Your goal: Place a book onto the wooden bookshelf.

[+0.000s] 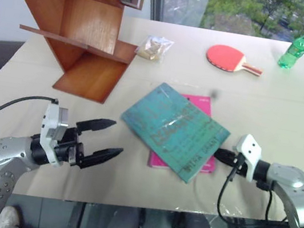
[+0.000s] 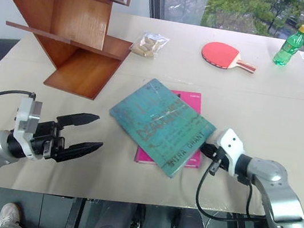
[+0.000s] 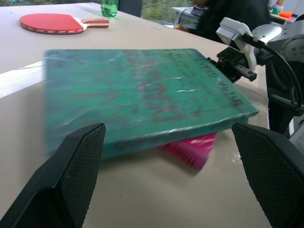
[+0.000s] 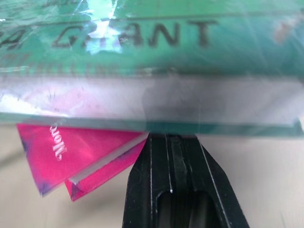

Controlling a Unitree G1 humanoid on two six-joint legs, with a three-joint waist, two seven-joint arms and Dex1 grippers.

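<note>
The teal book (image 1: 173, 129) lies tilted, resting on a smaller pink book (image 1: 200, 101). My right gripper (image 1: 219, 155) is shut, its joined fingertips (image 4: 172, 142) pushed against the underside of the book's right edge, above the pink book (image 4: 71, 156). My left gripper (image 1: 117, 137) is open and level, a short way left of the book with bare table between. In the left wrist view the book (image 3: 142, 95) lies between its two fingers (image 3: 71, 180). The wooden bookshelf (image 1: 84, 28) stands at the far left of the table.
A red table tennis paddle (image 1: 227, 58) and a green bottle (image 1: 296, 50) lie at the far right. A small clear bag of snacks (image 1: 154, 48) sits next to the shelf's foot. The table's front edge (image 1: 125, 207) runs just below both grippers.
</note>
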